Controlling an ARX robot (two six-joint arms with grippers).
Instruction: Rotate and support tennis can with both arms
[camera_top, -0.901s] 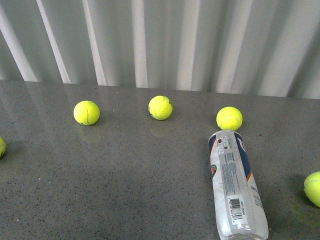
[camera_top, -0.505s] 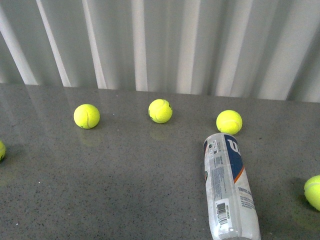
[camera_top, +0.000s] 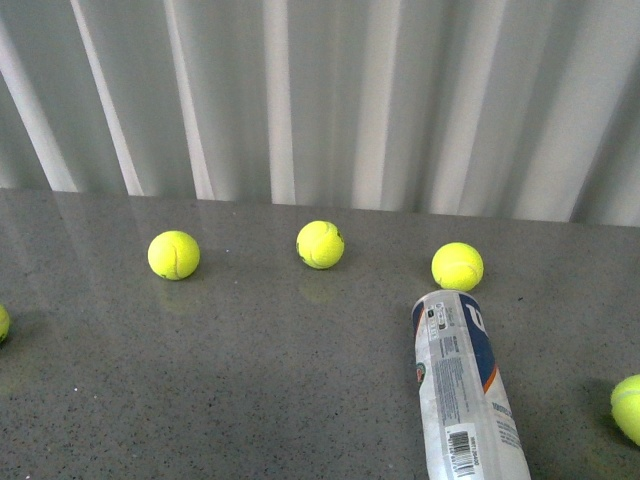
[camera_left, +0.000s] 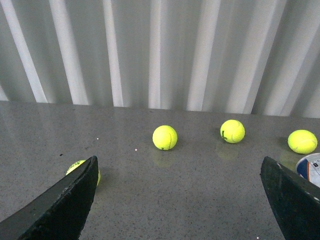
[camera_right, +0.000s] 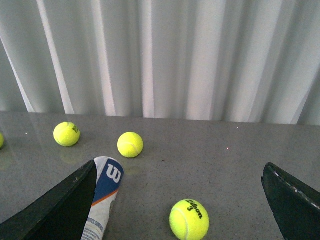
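can, front view: tennis can (camera_top: 460, 390) near end cut by the bottom edge; small label print unreadable.
can, left wrist view: only a sliver of one end in frame.
can, right wrist view: one side hidden behind a finger; lower length out of frame.
far-left ball (camera_top: 3, 322): mostly cut by the front view's edge; half hidden behind a finger in the left wrist view.
far-right ball (camera_top: 628, 407): partly cut by the edge.
left gripper (camera_left: 178, 162): only two dark fingertips visible.
right gripper (camera_right: 180, 167): same, fingertips only.

Dark grey speckled tabletop (camera_top: 250, 400), glossy, faint reflections, spreads under and ahead of left gripper (camera_left: 179, 162). White pleated curtain (camera_top: 330, 100) hangs beyond far edge, soft light glowing through folds.
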